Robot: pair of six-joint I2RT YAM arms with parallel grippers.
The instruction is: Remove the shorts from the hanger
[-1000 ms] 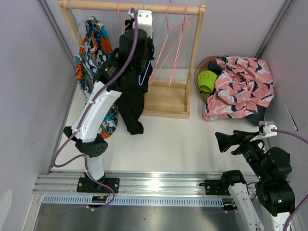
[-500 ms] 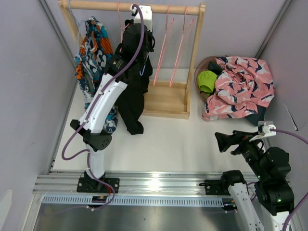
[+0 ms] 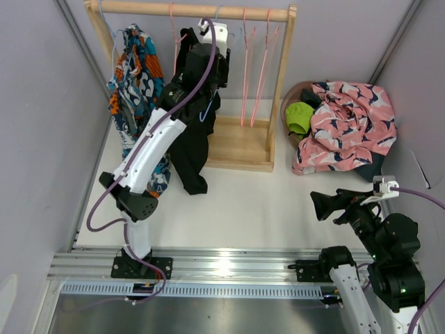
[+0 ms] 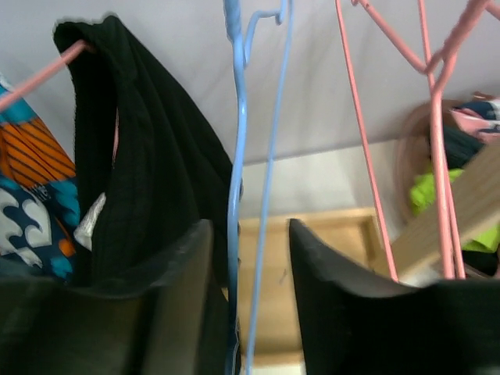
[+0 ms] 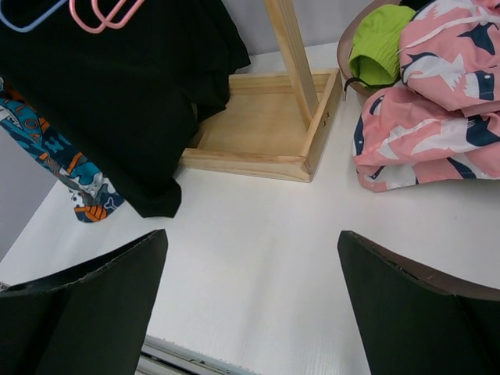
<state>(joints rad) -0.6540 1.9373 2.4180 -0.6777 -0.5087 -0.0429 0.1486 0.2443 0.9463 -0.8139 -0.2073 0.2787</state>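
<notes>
A white counter (image 3: 243, 202) carries a pale wooden rack (image 3: 240, 146) with a flat base, two posts and a round top bar. Behind the rack stands a plain lilac-grey back wall (image 3: 334, 28). A left wall (image 3: 42, 139) and a right wall (image 3: 424, 104) of the same colour flank it. In front of the rack, at the counter's near edge, a ribbed metal rail (image 3: 229, 264) catches a bright glare. Beyond that lies a brushed steel sheet (image 3: 208, 313).

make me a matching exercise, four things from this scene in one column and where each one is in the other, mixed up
1 black shorts
2 pink printed shorts
3 blue hanger
4 right end effector

a between the fingers of the left end effector
b heaped on the basket
c open above bare table
d hanging from the rail

Pairs: 1-d, 2-b, 3-a, 4-c
</notes>
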